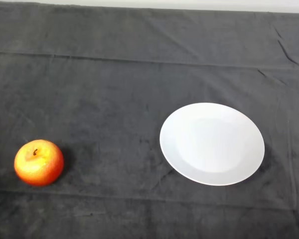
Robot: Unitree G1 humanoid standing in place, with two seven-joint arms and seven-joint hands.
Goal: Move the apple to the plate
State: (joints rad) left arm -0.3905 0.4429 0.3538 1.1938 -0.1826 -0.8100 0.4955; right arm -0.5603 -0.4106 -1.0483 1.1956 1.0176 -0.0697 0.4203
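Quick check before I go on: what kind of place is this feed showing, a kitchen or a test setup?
Probably a staged test table, not a working kitchen. A dark cloth covers the whole surface, and only a red-yellow apple and a bare white plate sit on it, well apart. No other kitchenware shows.

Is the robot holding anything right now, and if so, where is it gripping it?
Nothing is held. The apple sits alone on the cloth, apart from the white plate.
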